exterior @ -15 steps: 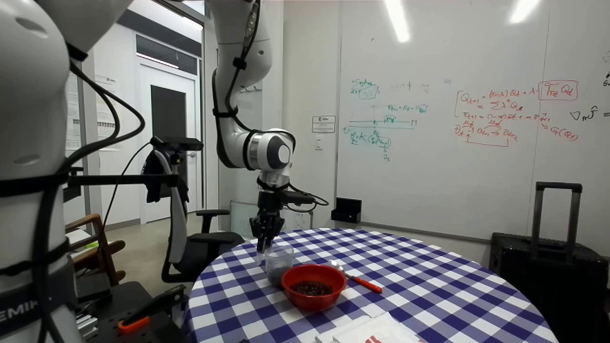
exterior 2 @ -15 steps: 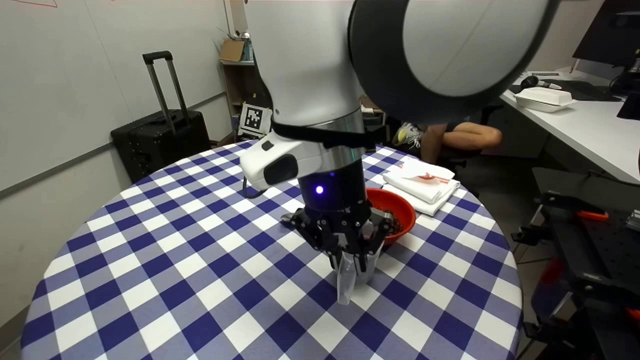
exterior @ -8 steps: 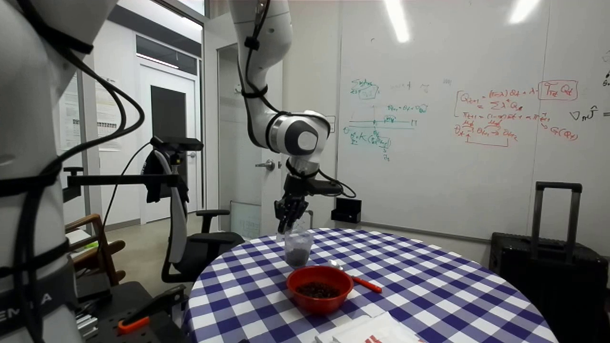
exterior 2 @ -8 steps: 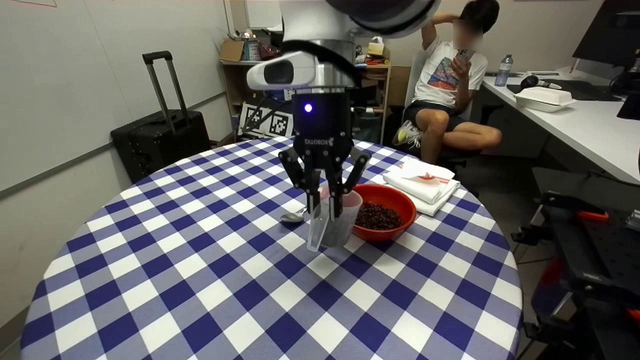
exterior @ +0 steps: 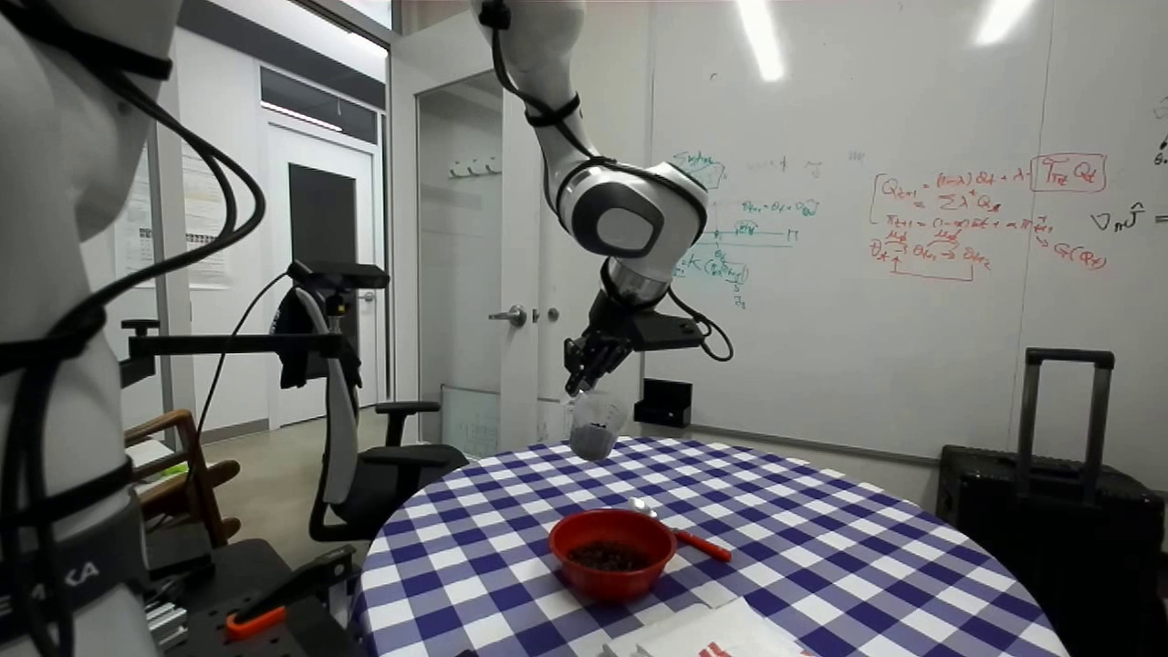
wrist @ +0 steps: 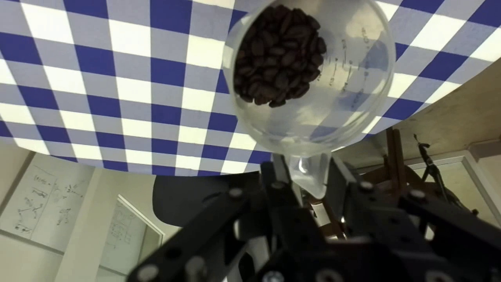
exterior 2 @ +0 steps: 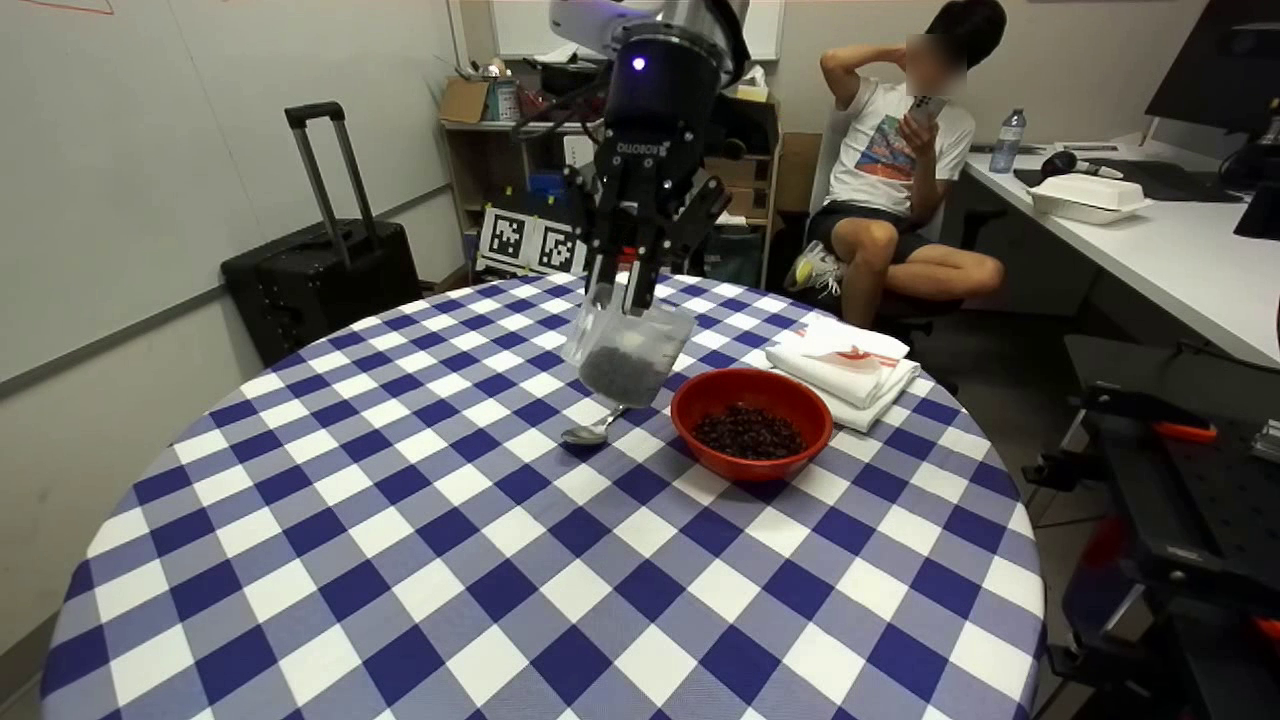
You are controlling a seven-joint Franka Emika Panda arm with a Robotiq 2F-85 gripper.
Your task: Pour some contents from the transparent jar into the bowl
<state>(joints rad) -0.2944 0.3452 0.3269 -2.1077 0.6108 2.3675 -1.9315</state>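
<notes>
"Blue-and-white table [exterior 2: 400,570] below, whiteboard [exterior: 849,347] beyond. What have you got?"

"A clear jar [exterior 2: 640,355], tilted and up off the table; my gripper [wrist: 307,172] is drawn in tight on its handle [wrist: 313,182]."

"Is it over the red bowl [exterior: 613,584]?"

"I judge not. In an exterior view it hangs higher than the bowl and off to one side, and the wrist view shows no bowl beneath."

"So which step is this?"

"The carry, I'd say, with the pour not yet begun: the jar's beans [wrist: 278,58] lie heaped low against one side. The bowl has dark beans [exterior 2: 750,432] too, though whether any came from me I can't tell."

"And the next move?"

"Bring the jar across, past the spoon [exterior 2: 588,432], until it is over the bowl, then tip it slowly. Held by the handle alone, it could swing, so I'd go gently and stop once some has gone in."
</notes>
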